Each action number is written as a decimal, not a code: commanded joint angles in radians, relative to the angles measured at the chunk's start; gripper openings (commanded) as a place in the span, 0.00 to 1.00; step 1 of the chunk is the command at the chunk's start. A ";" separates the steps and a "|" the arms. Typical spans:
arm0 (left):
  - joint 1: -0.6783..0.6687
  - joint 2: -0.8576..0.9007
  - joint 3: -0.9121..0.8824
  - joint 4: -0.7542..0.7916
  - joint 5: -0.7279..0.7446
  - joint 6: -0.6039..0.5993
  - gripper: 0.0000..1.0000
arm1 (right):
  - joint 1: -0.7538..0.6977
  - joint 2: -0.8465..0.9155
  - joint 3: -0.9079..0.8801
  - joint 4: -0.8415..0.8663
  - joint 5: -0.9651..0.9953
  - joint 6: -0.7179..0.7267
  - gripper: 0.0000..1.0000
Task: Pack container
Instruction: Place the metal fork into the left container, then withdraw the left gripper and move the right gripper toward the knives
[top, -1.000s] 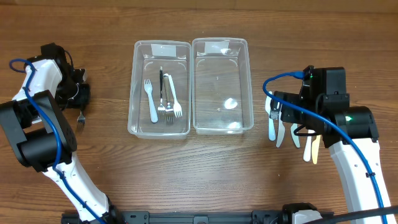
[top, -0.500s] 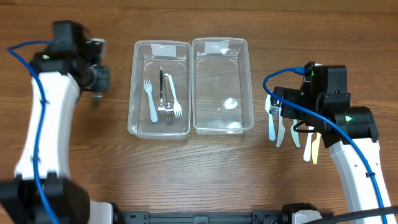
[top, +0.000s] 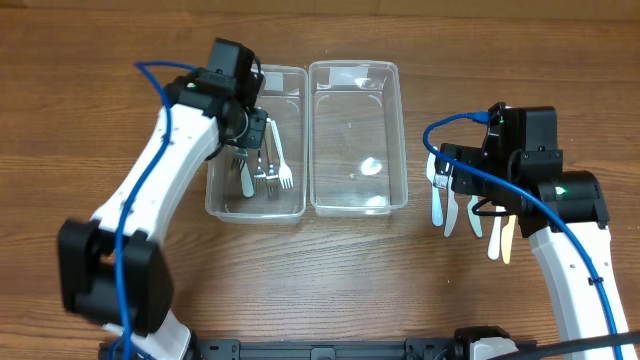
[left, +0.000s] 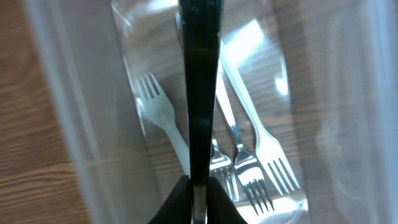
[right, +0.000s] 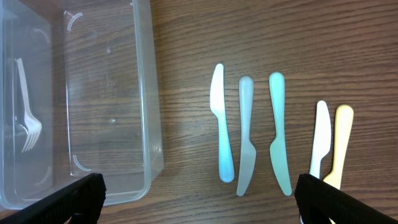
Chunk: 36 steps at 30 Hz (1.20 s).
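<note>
Two clear plastic containers stand side by side. The left container (top: 213, 195) holds several forks, a white one (left: 163, 118) and metal ones (left: 249, 168). The right container (top: 350, 205) holds nothing. My left gripper (top: 248, 125) is over the left container, starting to let go of a black utensil (left: 200, 93) whose handle runs straight up the left wrist view; its head is hidden. My right gripper (right: 199, 202) is open and empty, above several plastic knives (right: 245, 140) (top: 437, 205) lying side by side on the table to the right of the containers.
The wooden table (top: 330, 280) carries both containers. In the right wrist view the right container's wall (right: 152, 124) lies to the left of the knives. A blue cable runs along each arm.
My left arm has swung from the table's far left edge to over the left container, carrying the black utensil. The right arm has not moved.
</note>
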 joint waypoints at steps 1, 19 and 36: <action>-0.013 0.076 0.010 0.005 0.012 -0.019 0.22 | -0.002 -0.001 0.028 0.005 -0.004 -0.004 1.00; 0.232 -0.406 0.373 -0.408 -0.051 0.006 1.00 | -0.002 0.131 0.134 -0.078 -0.004 -0.005 1.00; 0.417 -0.506 0.296 -0.459 0.026 0.033 1.00 | -0.352 0.350 0.138 -0.048 -0.005 -0.046 1.00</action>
